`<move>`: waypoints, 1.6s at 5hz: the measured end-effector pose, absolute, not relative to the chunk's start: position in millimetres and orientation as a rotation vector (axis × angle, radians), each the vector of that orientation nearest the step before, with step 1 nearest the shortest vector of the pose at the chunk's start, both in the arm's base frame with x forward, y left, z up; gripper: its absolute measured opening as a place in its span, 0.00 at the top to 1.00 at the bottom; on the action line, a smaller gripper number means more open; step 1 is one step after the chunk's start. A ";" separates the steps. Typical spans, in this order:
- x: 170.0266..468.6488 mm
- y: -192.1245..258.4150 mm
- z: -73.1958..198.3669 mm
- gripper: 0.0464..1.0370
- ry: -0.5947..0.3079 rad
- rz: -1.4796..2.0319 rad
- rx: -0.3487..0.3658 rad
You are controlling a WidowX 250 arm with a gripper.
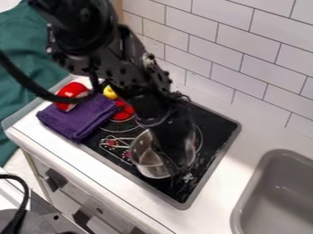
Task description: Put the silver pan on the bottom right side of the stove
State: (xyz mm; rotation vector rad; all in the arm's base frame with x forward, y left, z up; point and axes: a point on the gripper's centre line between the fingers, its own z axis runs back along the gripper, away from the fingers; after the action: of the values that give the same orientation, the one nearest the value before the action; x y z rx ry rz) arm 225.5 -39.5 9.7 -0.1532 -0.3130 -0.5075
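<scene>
Black gripper point(182, 167) at silver pan point(145, 157), overlapping it in view; grip unclear. Pan over black stove point(215, 130), right of red dial markings point(119, 149). Purple cloth point(76, 116) across stove's left edge, red object point(72, 93) against it, yellow object point(109, 92) just behind. Gray sink point(278, 194) right, white tile wall point(245, 59) behind.

Toy kitchen setup, likely lab: small black stovetop point(214, 157), grey sink point(275, 196), white counter point(211, 208), tiled wall point(245, 59), robot arm point(116, 59).
</scene>
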 end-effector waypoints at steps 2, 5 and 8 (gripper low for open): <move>223.5 -50.4 7.8 0.97 -0.313 -0.492 -0.151; 214.1 -45.5 1.7 0.21 -0.263 -0.447 -0.170; 236.1 -24.8 48.3 0.03 -0.188 -0.149 0.115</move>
State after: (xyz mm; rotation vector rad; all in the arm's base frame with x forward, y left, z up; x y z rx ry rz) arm 236.1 -24.8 48.3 0.1146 -0.1877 -0.1488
